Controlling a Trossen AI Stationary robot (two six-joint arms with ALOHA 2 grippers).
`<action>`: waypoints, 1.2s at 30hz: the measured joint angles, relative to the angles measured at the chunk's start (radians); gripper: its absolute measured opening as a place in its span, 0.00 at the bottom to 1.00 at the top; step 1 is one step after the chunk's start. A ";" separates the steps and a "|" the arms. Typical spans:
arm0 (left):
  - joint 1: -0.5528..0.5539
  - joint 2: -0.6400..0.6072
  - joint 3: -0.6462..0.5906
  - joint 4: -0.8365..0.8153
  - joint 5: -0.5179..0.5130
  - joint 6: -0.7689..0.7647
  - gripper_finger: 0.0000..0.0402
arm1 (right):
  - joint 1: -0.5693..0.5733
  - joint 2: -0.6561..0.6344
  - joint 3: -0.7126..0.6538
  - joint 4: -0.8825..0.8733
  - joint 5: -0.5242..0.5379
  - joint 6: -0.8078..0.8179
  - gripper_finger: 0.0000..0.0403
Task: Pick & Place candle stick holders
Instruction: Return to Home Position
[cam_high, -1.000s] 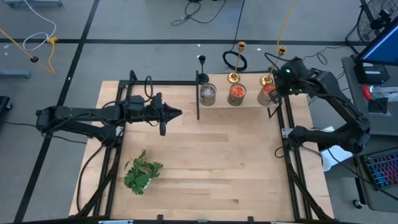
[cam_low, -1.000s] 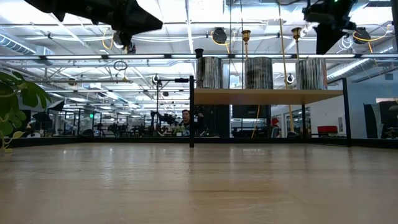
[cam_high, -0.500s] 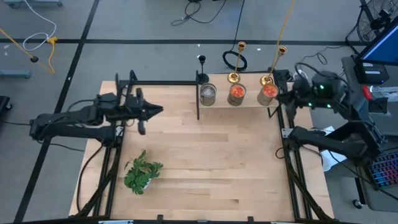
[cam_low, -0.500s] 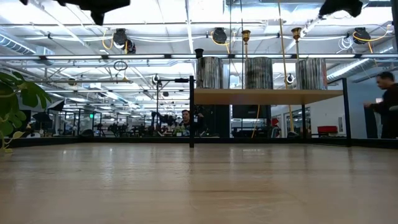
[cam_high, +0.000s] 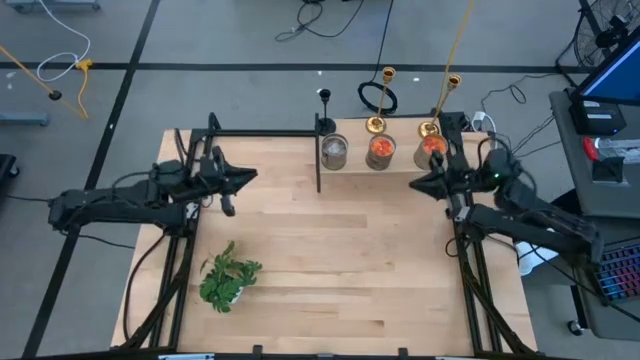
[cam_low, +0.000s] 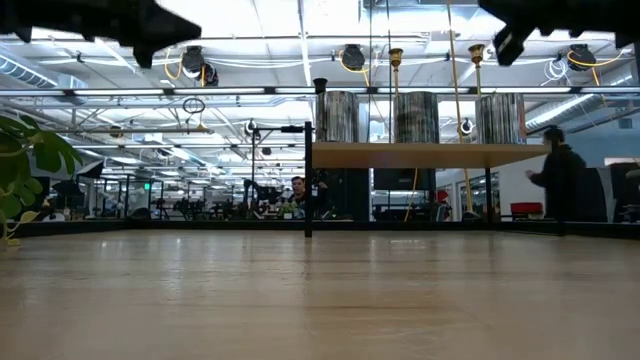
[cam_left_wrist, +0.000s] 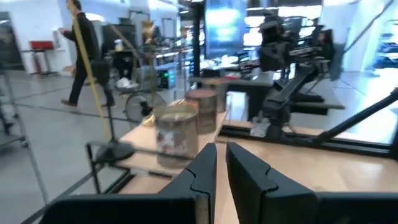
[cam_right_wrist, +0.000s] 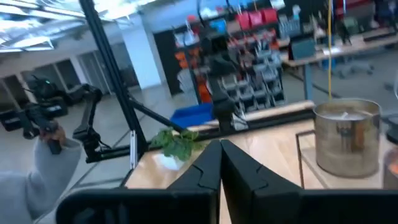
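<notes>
Three candle stick holders stand upright on their round bases on the raised shelf (cam_high: 400, 168) at the table's far edge, behind three metal cans. The black one (cam_high: 325, 98) is at the left, one gold (cam_high: 387, 76) in the middle, one gold (cam_high: 451, 83) at the right. They also show in the low view: black (cam_low: 320, 86), gold (cam_low: 396, 55), gold (cam_low: 477, 50). My left gripper (cam_high: 252, 175) hovers over the table's far left, fingers nearly together and empty (cam_left_wrist: 221, 163). My right gripper (cam_high: 414, 183) hovers just near of the shelf's right end, shut and empty (cam_right_wrist: 219, 152).
Three cans (cam_high: 334, 152) (cam_high: 380, 150) (cam_high: 430, 148) stand on the shelf in front of the holders. A green leafy plant (cam_high: 228, 278) stands near the table's near left. A black frame (cam_high: 318, 160) borders the shelf. People move in the room behind (cam_low: 560, 180).
My left gripper has drawn back toward the table's left edge. My right arm has pulled away from the right gold holder at the shelf, gone toward the table's near edge and turned level, pointing left. The holders have stayed in place.
</notes>
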 joint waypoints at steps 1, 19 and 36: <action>0.000 0.000 -0.021 0.018 -0.016 -0.006 0.10 | 0.020 0.000 -0.033 0.045 0.021 0.000 0.01; 0.000 -0.074 -0.045 0.013 -0.121 0.000 0.10 | 0.612 0.062 -0.280 0.260 0.704 -0.173 0.00; -0.001 -0.050 -0.193 0.004 0.157 0.045 0.10 | 0.659 0.020 -0.471 0.405 0.616 -0.201 0.00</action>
